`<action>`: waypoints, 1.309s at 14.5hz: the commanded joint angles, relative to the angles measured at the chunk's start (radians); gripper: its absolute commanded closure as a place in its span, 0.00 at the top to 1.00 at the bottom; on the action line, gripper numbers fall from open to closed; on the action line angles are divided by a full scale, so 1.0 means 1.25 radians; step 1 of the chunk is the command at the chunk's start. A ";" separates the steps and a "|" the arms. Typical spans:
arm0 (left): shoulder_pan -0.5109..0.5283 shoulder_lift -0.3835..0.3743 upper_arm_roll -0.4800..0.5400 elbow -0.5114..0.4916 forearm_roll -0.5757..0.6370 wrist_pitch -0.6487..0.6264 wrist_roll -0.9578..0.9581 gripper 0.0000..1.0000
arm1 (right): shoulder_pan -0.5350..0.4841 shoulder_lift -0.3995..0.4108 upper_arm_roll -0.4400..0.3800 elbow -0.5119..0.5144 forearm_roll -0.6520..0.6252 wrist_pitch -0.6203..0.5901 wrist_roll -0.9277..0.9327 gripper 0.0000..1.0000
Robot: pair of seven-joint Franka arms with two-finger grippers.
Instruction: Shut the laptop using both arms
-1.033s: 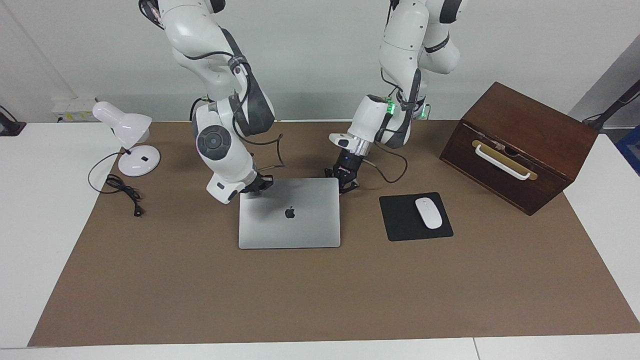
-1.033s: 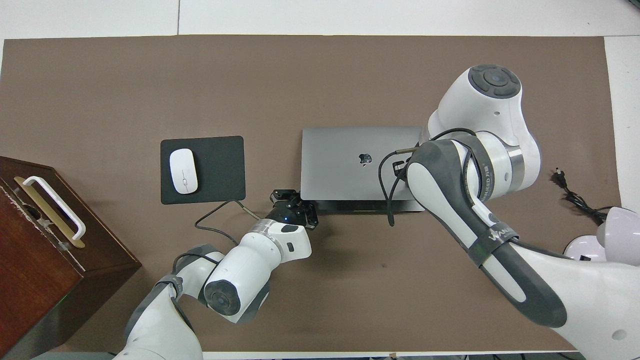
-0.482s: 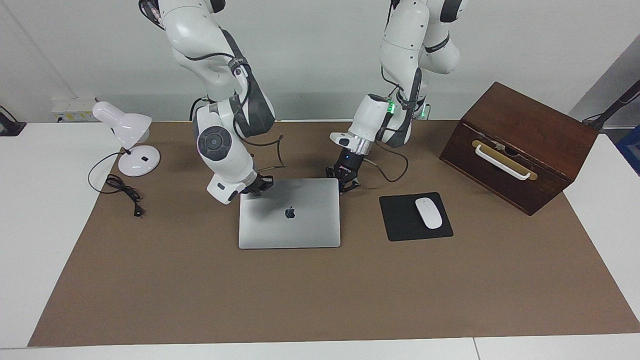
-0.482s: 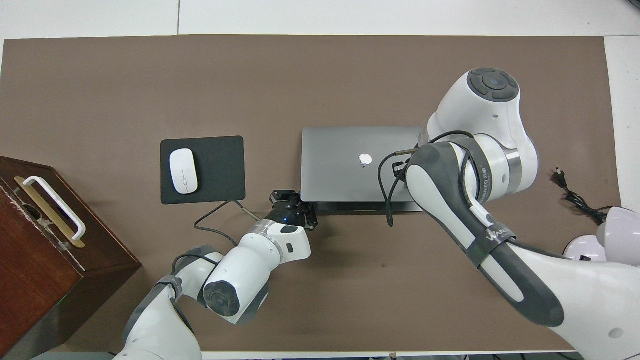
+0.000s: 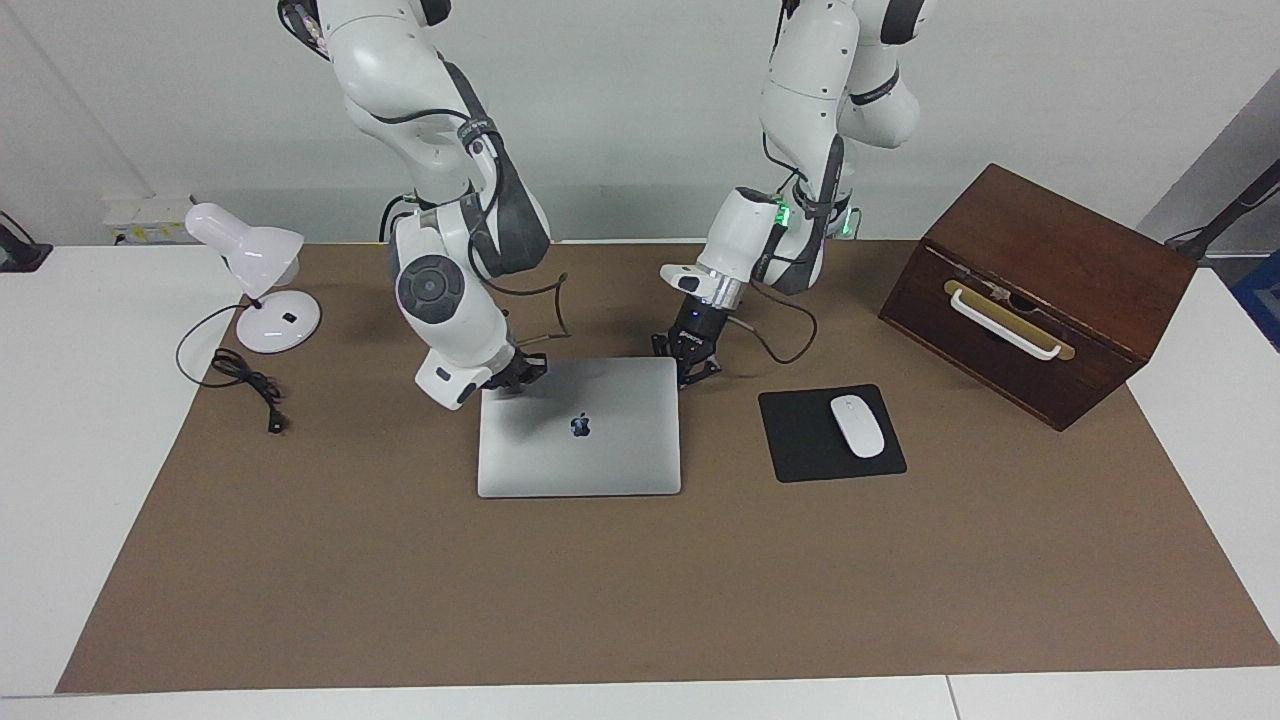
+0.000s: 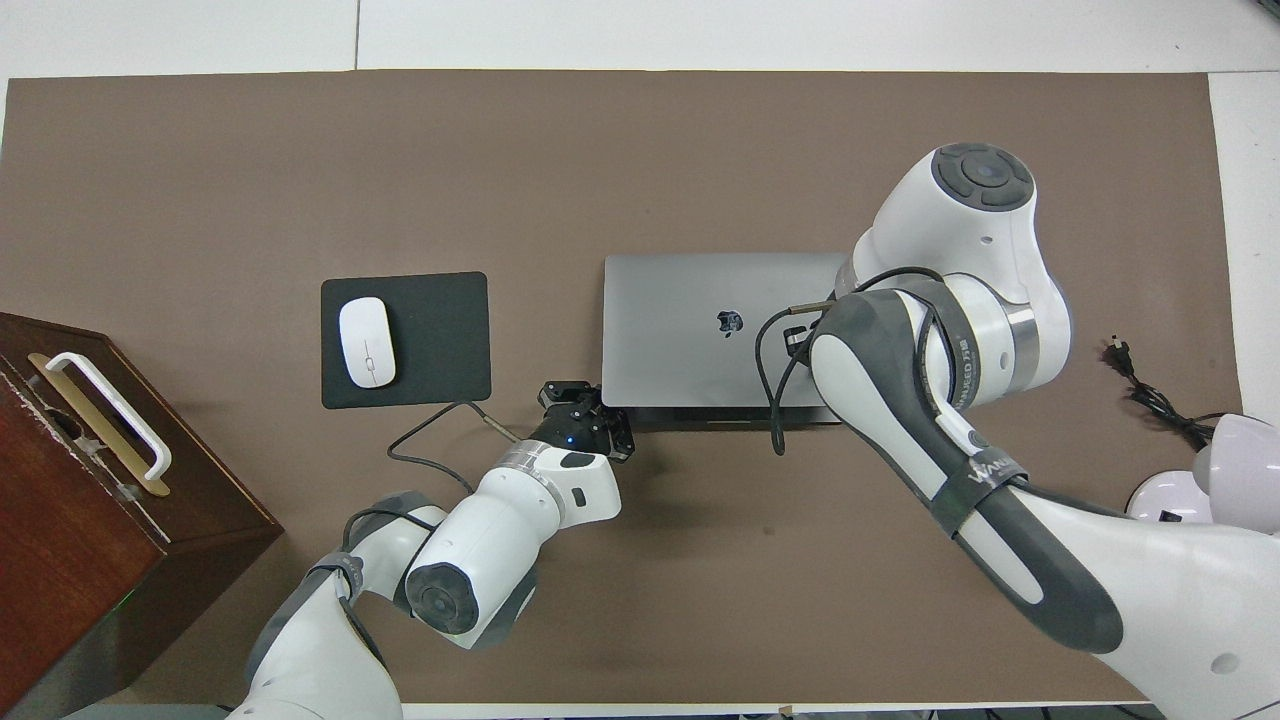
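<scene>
The silver-grey laptop lies on the brown mat with its lid down almost flat and the dark logo facing up. In the overhead view a thin dark strip of its base shows along the edge nearest the robots. My left gripper is shut and sits at the lid's corner nearest the robots, on the mouse pad's side. My right gripper is shut at the lid's other near corner, on the lamp's side. In the overhead view the right arm's own elbow hides it.
A black mouse pad with a white mouse lies beside the laptop toward the left arm's end. A brown wooden box stands past it. A white desk lamp and its cable sit at the right arm's end.
The laptop's lid has sunk a little lower, and the dark strip of base has narrowed. Both grippers stay at its near corners, and the right arm's elbow has shifted slightly.
</scene>
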 commanded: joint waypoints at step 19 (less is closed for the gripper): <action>-0.005 0.049 0.010 -0.075 0.001 -0.048 0.020 0.00 | -0.011 -0.022 0.006 -0.072 0.018 0.071 0.011 0.00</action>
